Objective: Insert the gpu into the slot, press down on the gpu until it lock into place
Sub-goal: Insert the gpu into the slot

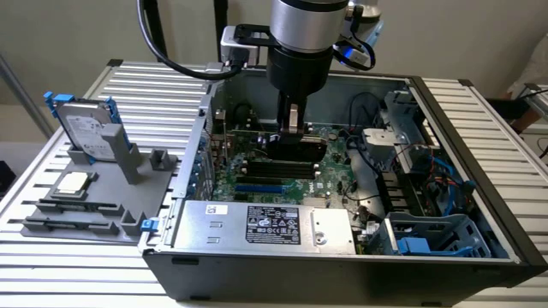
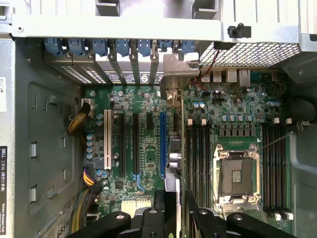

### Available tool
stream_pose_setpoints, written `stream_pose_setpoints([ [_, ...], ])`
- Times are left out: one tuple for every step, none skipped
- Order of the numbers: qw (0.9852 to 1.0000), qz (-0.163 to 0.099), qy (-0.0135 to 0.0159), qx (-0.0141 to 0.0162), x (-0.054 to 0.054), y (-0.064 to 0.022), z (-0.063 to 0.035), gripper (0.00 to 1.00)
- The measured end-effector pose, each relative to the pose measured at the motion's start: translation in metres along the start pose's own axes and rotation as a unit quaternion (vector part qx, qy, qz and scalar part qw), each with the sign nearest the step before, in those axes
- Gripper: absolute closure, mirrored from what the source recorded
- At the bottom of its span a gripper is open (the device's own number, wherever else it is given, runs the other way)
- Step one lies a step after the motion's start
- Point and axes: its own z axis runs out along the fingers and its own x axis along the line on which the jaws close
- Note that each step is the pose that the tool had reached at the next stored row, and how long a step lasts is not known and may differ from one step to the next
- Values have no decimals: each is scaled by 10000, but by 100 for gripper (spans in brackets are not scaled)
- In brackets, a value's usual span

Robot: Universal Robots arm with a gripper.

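Gpu [image 1: 298, 151] clamped upright in tool [image 1: 294, 133], just beside blue slot [image 2: 162, 144]; DELL sticker [image 2: 3, 168] on case [image 2: 44, 148].

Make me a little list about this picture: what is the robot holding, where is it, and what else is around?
tool: shut on the gpu
gpu: black card standing on edge, low over the motherboard
place: inside the open computer case
locked in: cannot tell
also in case: silver power supply, nearest the camera
outside case: hard drive in a grey holder, on the exterior view's left
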Motion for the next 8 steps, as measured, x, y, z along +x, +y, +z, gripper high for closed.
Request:
stream_pose_setpoints([
  [10000, 0, 0, 0, 0, 0, 0, 73],
  [10000, 0, 0, 0, 0, 0, 0, 73],
  [10000, 0, 0, 0, 0, 0, 0, 73],
  [10000, 0, 0, 0, 0, 0, 0, 73],
  [10000, 0, 0, 0, 0, 0, 0, 73],
  [10000, 0, 0, 0, 0, 0, 0, 73],
  [10000, 0, 0, 0, 0, 0, 0, 73],
  [10000, 0, 0, 0, 0, 0, 0, 73],
])
